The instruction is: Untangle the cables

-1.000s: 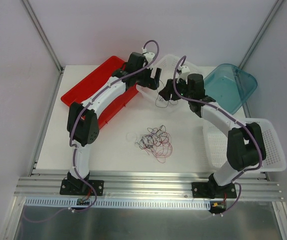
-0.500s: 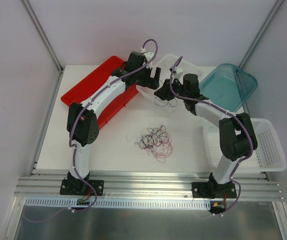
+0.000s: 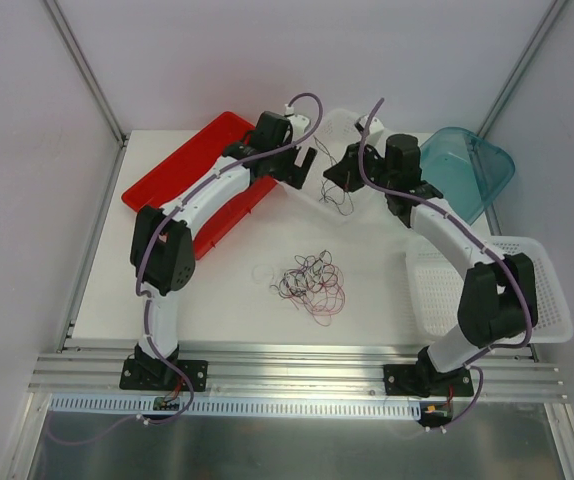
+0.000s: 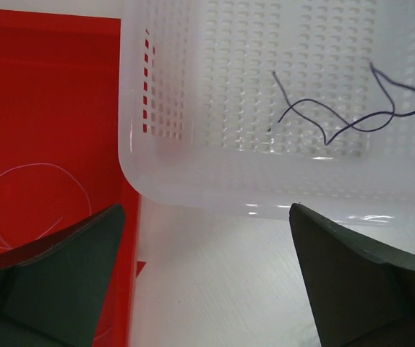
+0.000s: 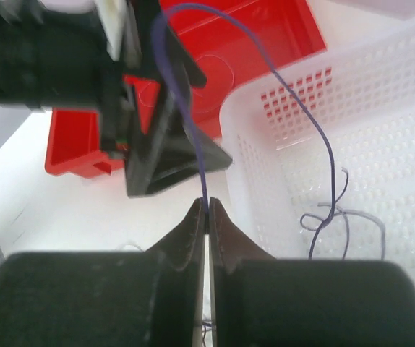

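R end effector [image 5: 207, 208] pinched shut on purple cable [image 5: 322, 137] over basket [image 5: 381, 79], L end effector [image 4: 206, 214] wide open & empty at its rim; tail may snag basket holes & slip the pinch

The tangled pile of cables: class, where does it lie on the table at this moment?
In the top view, the tangled pile of cables lies on the white table, about midway between left and right, below the clear basket in the picture.
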Motion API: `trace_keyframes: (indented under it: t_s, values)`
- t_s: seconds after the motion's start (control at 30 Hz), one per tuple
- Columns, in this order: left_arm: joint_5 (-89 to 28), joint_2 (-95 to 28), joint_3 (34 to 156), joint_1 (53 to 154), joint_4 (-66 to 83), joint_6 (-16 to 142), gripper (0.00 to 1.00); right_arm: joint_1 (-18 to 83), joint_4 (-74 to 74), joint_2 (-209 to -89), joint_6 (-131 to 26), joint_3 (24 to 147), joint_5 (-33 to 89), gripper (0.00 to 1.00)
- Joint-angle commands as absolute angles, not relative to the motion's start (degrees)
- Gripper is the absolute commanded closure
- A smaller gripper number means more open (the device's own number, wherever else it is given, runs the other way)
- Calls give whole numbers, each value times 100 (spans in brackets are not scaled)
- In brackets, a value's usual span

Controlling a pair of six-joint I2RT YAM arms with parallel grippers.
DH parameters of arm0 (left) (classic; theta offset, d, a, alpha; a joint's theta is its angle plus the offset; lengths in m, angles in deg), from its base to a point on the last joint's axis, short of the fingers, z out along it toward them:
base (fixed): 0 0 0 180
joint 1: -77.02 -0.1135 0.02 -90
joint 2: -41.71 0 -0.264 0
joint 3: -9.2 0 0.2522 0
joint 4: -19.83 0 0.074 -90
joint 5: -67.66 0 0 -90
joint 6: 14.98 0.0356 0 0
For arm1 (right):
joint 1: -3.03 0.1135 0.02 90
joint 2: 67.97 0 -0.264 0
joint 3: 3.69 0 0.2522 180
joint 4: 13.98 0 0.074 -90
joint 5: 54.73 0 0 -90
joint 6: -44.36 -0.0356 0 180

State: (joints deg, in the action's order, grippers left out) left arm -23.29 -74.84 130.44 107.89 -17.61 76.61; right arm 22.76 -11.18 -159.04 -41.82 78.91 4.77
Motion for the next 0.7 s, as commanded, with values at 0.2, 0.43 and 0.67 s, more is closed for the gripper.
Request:
trace_keyframes:
  t_s: [0.2, 0.43, 0.67]
  values:
    - [-1689, -6666, 12501, 11086, -1828, 8786, 1, 2070, -338, -15814, -3939, 8987, 1013, 99]
    - [-1925, -5631, 11491, 11086, -1828, 7548, 1, 1806, 196, -16842, -4256, 9936, 1645, 99]
    - [-2568, -4654, 10058, 11383, -1819, 6185, 1, 1771, 796, -17661, -4538, 10790, 2182, 53]
